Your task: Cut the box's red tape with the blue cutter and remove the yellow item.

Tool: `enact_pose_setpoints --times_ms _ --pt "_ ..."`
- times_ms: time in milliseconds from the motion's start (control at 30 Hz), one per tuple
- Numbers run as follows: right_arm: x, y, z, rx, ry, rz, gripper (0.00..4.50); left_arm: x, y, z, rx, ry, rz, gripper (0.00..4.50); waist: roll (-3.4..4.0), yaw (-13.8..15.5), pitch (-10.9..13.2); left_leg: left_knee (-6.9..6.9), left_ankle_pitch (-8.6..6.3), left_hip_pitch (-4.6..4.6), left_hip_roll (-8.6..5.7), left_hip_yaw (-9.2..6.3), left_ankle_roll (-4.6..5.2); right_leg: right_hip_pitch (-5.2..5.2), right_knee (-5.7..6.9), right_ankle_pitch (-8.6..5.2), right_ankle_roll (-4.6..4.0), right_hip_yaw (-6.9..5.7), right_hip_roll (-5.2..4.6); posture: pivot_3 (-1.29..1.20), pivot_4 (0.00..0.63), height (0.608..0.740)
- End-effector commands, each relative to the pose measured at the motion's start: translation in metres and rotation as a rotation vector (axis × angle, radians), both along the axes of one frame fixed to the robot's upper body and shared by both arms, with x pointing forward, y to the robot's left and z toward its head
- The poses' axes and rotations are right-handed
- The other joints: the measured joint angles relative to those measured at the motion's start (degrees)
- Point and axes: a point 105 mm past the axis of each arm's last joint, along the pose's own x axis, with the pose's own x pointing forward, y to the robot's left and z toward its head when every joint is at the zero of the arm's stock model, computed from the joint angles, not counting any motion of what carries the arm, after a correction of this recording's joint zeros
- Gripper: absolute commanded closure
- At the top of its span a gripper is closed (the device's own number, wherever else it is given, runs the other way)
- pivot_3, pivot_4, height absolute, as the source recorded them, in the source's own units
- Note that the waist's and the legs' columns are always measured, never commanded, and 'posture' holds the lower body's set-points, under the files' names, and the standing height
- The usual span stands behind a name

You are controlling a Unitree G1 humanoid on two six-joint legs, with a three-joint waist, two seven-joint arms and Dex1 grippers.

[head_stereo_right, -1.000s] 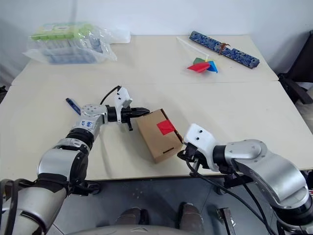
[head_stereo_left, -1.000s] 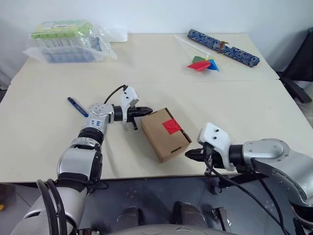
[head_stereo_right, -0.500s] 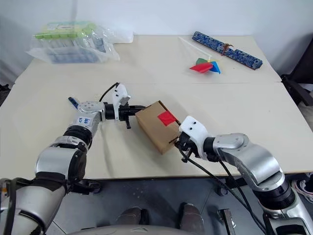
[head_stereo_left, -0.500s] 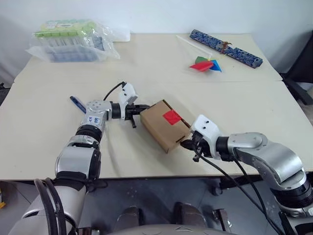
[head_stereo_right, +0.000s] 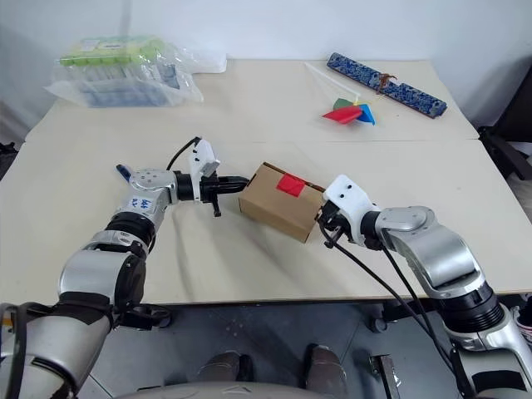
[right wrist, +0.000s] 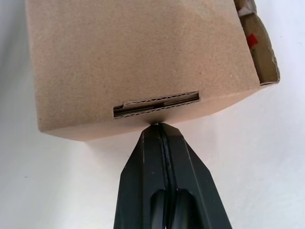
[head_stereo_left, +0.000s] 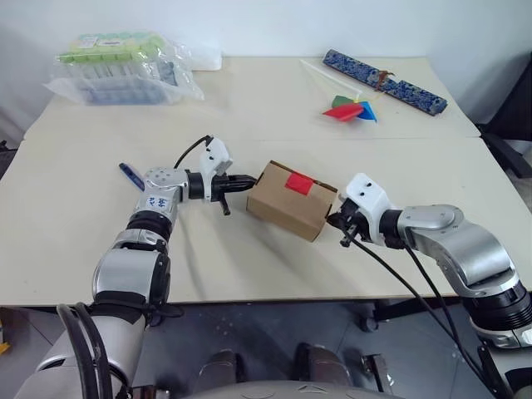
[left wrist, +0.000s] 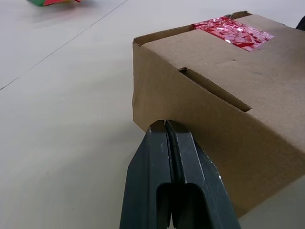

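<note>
I see the box [head_stereo_left: 293, 200] mid-table, red tape [head_stereo_left: 298, 184] uncut, pinched between my closed, empty grippers: left gripper [head_stereo_left: 247, 180] at its left end, right gripper [head_stereo_left: 335, 220] at its right. The blue cutter [head_stereo_left: 131, 176] lies farther left, nearer my left arm.

Cream table [head_stereo_left: 75, 216], seam across top; white wall [head_stereo_left: 266, 25] behind; dark floor [head_stereo_left: 274, 332].
</note>
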Motion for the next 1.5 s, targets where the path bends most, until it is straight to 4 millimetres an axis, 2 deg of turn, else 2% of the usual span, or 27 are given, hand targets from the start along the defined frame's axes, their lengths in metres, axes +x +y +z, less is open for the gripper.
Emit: enact_pose_setpoints --times_ms 33,200,400,667,800,833,933,1067,1300,1367,1500 --pt "-0.008 0.013 0.015 0.004 -0.055 0.083 4.5 0.002 -0.003 0.002 -0.003 -0.019 0.007 4.46 0.0 0.0 0.0 0.0 0.0 0.0 0.0 0.0 0.0 0.0 0.0 0.0 0.0 0.0 0.0 0.0 0.15 0.74" --pt "-0.013 0.018 0.015 0.008 -0.047 0.108 4.5 0.004 -0.003 -0.002 -0.004 -0.012 0.04 4.46 0.0 0.1 0.0 0.0 0.0 0.0 0.0 -0.01 0.0 0.0 0.0 0.0 0.0 0.0 0.0 0.0 0.15 0.74" --pt "-0.012 0.011 0.015 -0.018 -0.058 0.093 4.5 0.009 0.002 -0.008 -0.023 0.016 0.11 4.46 0.0 0.0 0.0 0.0 0.0 -0.01 0.0 -0.01 0.0 0.0 0.0 0.0 0.0 0.0 0.0 0.0 0.15 0.74" --pt "-0.012 -0.014 0.016 -0.069 -0.064 0.033 4.5 0.015 0.018 -0.008 -0.011 0.012 0.197 4.46 0.0 0.0 0.0 0.0 0.0 0.0 0.0 0.0 0.0 0.0 0.0 0.0 0.0 0.0 0.0 0.0 0.15 0.74" --pt "-0.014 -0.037 0.021 -0.1 -0.091 -0.018 4.5 0.019 0.033 -0.001 -0.016 -0.015 0.249 4.46 0.0 0.1 0.0 0.0 0.0 -0.01 -0.01 -0.01 0.0 0.0 -0.02 0.0 0.01 0.0 0.0 0.0 0.15 0.74" --pt "-0.015 -0.047 0.025 -0.102 -0.103 -0.036 4.5 0.022 0.045 0.005 -0.037 -0.017 0.306 4.46 -0.01 0.1 0.0 0.0 0.0 -0.01 -0.01 0.01 0.0 0.0 -0.03 0.0 0.01 0.0 0.0 0.0 0.15 0.74" --pt "-0.016 -0.068 0.039 -0.075 -0.15 -0.069 3.89 0.028 0.068 0.012 -0.048 0.024 0.416 3.86 -0.02 0.1 0.0 -0.01 0.0 -0.01 -0.01 0.0 0.0 0.0 -0.02 0.0 0.01 0.01 0.0 0.0 0.15 0.74" --pt "-0.01 -0.076 0.054 -0.032 -0.221 -0.054 2.54 0.024 0.077 0.025 -0.08 0.046 0.388 2.66 -0.02 0.0 0.0 -0.01 0.0 0.06 0.0 0.04 0.0 0.03 0.01 0.0 0.01 0.02 0.0 0.0 0.15 0.74" --pt "-0.003 -0.066 0.071 0.07 -0.273 0.069 0.18 0.016 0.107 0.053 -0.132 -0.013 0.464 0.58 -0.02 -0.1 0.0 -0.02 0.0 0.05 0.0 0.03 0.0 0.01 0.02 0.0 0.01 0.03 0.0 0.0 0.15 0.74" --pt "-0.002 -0.062 0.073 0.087 -0.273 0.111 0.0 0.011 0.117 0.058 -0.147 -0.03 0.516 0.03 -0.01 -0.3 0.0 -0.04 0.0 0.1 0.01 0.04 -0.01 0.02 0.06 0.0 0.01 0.06 0.0 0.0 0.15 0.74" --pt "0.004 -0.053 0.076 0.106 -0.273 0.19 0.0 0.002 0.136 0.061 -0.154 -0.077 0.712 0.03 -0.02 -0.4 0.0 -0.02 0.01 0.11 0.02 -0.01 -0.01 0.02 0.11 0.0 0.01 0.07 0.0 0.0 0.15 0.74"
